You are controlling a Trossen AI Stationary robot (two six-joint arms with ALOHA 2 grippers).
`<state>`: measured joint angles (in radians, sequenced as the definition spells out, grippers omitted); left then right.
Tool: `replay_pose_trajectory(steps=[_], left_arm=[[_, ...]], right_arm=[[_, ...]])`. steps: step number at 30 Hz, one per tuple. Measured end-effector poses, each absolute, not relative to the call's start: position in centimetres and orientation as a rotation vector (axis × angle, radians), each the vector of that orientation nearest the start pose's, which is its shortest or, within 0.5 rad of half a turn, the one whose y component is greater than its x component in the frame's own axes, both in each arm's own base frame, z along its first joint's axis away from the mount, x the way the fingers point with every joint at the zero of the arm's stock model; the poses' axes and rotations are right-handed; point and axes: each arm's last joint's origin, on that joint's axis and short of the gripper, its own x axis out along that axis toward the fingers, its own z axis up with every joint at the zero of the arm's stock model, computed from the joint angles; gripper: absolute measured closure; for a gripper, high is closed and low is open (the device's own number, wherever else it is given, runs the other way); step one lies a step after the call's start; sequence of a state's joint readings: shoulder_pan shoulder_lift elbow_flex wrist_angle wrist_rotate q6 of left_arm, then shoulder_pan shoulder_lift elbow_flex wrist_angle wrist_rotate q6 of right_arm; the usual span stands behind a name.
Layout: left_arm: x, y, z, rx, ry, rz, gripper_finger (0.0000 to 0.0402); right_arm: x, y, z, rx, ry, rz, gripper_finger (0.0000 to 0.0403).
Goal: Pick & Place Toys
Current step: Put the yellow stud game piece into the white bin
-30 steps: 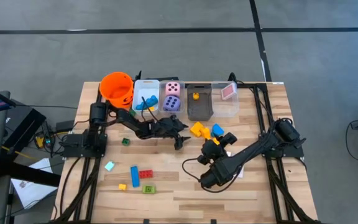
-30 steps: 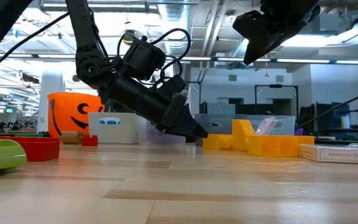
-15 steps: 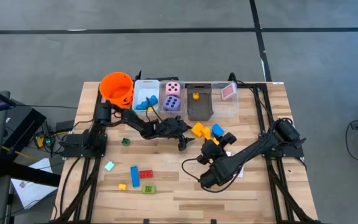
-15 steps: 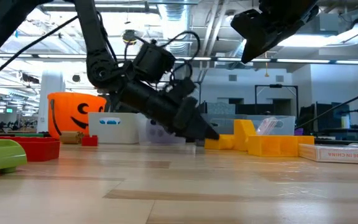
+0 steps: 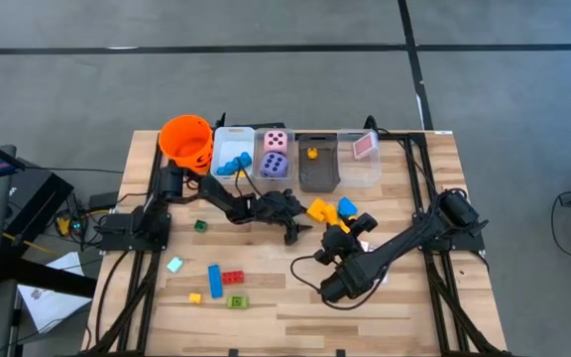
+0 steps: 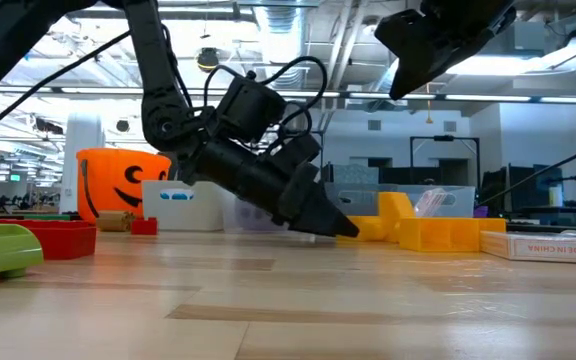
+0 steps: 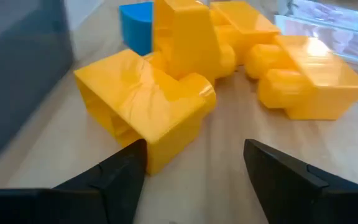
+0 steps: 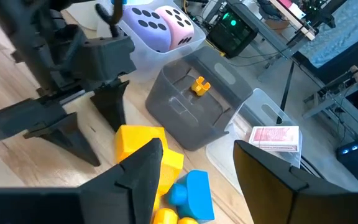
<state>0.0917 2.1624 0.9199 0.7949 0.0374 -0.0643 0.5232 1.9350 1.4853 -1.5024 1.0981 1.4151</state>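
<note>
Partly sorted: pink and purple dotted dice (image 5: 275, 154) already binned, pink-white card (image 5: 364, 147) too. Left gripper (image 5: 300, 230) open, empty, tips low beside yellow plastic blocks (image 5: 318, 208). Right gripper (image 5: 350, 226) half-open, empty, hovering. Scattered blocks (image 5: 223, 280) left.

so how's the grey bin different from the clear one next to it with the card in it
The dark grey rectangular plastic bin is opaque and holds one small yellow block; the clear rectangular plastic bin is see-through and holds a pink-white card. In the high view the grey bin sits nearer the dice than the clear bin. Both stand in the same row at the table's far edge, side by side.
</note>
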Motion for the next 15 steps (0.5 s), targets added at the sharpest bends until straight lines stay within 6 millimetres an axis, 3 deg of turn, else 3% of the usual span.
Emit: replay_pose_trajectory(steps=[5,13,15], left_arm=[[38.89,2.95,6.79,-0.083,0.448,0.068,0.0215],[38.93,2.93,6.88,-0.074,0.436,0.073,0.0379],[38.94,2.93,6.92,-0.071,0.431,0.073,0.0392]], right_arm=[[30.01,14.31,22.23,-0.22,0.704,-1.054,0.0207],[30.13,14.3,22.19,-0.216,0.699,-1.051,0.0207],[30.13,14.3,22.2,-0.216,0.699,-1.052,0.0207]])
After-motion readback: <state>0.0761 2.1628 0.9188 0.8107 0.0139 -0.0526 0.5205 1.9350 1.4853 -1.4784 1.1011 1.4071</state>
